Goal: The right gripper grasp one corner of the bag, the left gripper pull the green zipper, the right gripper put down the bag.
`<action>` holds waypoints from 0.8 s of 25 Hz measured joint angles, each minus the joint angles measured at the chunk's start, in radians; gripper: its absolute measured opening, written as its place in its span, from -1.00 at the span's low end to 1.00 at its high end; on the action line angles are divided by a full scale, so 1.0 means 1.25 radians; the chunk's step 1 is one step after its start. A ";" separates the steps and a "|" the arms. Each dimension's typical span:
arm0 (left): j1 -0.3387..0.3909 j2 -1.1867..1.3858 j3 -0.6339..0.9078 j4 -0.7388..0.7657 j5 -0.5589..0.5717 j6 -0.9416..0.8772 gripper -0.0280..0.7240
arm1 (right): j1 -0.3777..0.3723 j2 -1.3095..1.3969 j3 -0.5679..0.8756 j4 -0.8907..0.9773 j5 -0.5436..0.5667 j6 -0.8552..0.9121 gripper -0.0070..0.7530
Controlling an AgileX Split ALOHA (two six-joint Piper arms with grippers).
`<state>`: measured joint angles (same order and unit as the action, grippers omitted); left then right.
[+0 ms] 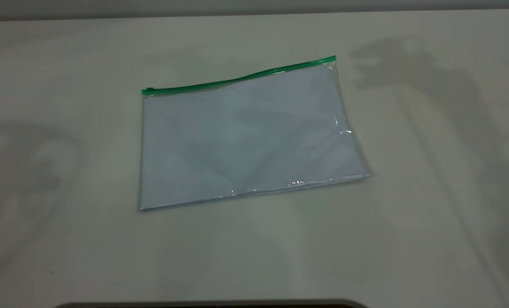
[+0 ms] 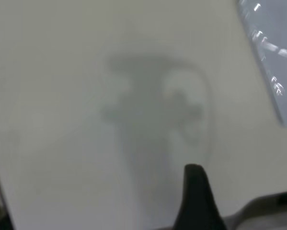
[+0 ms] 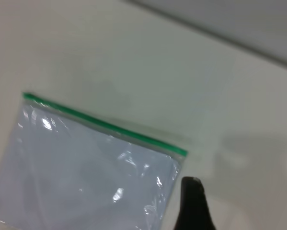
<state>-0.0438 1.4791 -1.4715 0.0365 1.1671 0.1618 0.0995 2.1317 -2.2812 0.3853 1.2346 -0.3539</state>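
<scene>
The bag [image 1: 245, 137] lies flat on the table, a clear pouch with pale bluish sheets inside. The green zipper [image 1: 237, 80] runs along its far edge, with the slider tab [image 1: 148, 90] at the left end. The crinkled corner of the bag [image 1: 332, 60] is at the far right. Neither gripper shows in the exterior view, only their shadows. In the right wrist view my right gripper [image 3: 193, 206] hovers beside the bag [image 3: 86, 177], near the zipper's [image 3: 105, 125] corner [image 3: 181, 152]. My left gripper [image 2: 196, 196] hangs over bare table, well away from the bag's edge [image 2: 277, 38].
The pale table [image 1: 408, 235] spreads wide on all sides of the bag. A dark rim [image 1: 211, 304] lies at the front edge. The table's far edge meets a grey wall [image 1: 254, 6].
</scene>
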 joint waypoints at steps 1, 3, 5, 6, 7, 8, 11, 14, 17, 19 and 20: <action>0.000 -0.015 0.000 0.008 0.000 -0.006 0.63 | 0.000 -0.040 0.017 0.000 0.000 0.002 0.54; 0.000 -0.037 0.000 0.017 0.000 -0.017 0.63 | 0.004 -0.117 0.071 0.004 0.000 0.008 0.54; 0.000 -0.056 0.000 0.019 0.000 -0.019 0.63 | 0.008 -0.207 0.136 0.005 0.000 0.011 0.54; 0.000 -0.067 0.000 0.019 0.000 -0.021 0.63 | 0.011 -0.246 0.177 0.008 0.000 0.011 0.54; 0.000 -0.077 0.000 0.019 0.000 -0.023 0.63 | 0.014 -0.294 0.219 0.010 0.000 0.012 0.54; 0.000 -0.088 0.000 0.018 0.000 -0.029 0.63 | 0.015 -0.342 0.255 0.012 0.000 0.012 0.54; 0.000 -0.123 0.000 -0.005 0.000 -0.055 0.63 | 0.016 -0.482 0.381 0.020 0.000 0.008 0.54; 0.000 -0.172 0.010 -0.034 0.000 -0.062 0.63 | 0.016 -0.629 0.524 0.025 0.000 -0.014 0.54; 0.000 -0.253 0.071 -0.040 0.000 -0.059 0.63 | 0.016 -0.788 0.681 0.036 -0.002 -0.029 0.54; 0.000 -0.320 0.131 -0.037 0.000 -0.059 0.63 | 0.016 -0.903 0.791 0.040 -0.024 -0.034 0.54; 0.000 -0.360 0.167 -0.037 0.000 -0.057 0.63 | 0.016 -0.949 0.850 0.042 -0.037 -0.034 0.54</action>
<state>-0.0438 1.0288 -1.2631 -0.0097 1.1671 0.0900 0.1191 0.9451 -1.2182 0.4376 1.1889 -0.3967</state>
